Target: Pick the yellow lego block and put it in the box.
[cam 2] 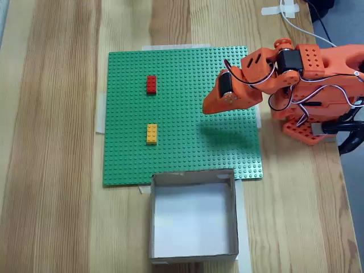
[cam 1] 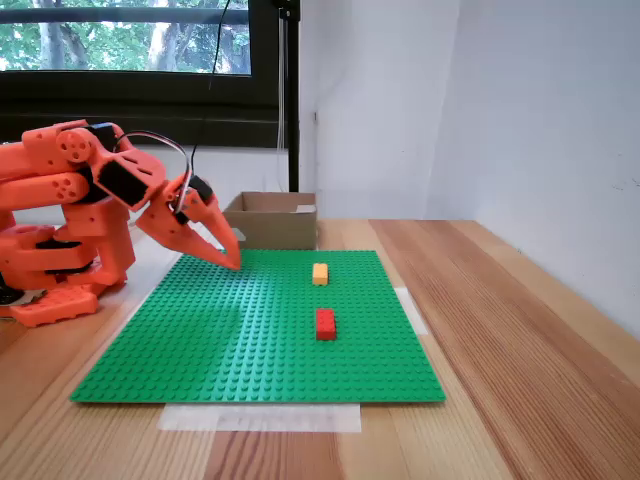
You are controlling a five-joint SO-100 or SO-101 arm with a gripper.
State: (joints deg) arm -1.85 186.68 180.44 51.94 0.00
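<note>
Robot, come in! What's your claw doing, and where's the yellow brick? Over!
Claw shut, empty, over baseplate. Yellow lego block untouched, near box. Path clear.

Pale striped wooden tabletop [cam 1: 520, 330] beneath plain white walls [cam 1: 540, 110]; at 11 o'clock in a fixed view, a dark-framed window [cam 1: 130, 60] admits daylight from green trees outside.

Studded green plastic baseplate [cam 2: 187, 142] on smooth varnished wood table [cam 2: 51, 142].
</note>
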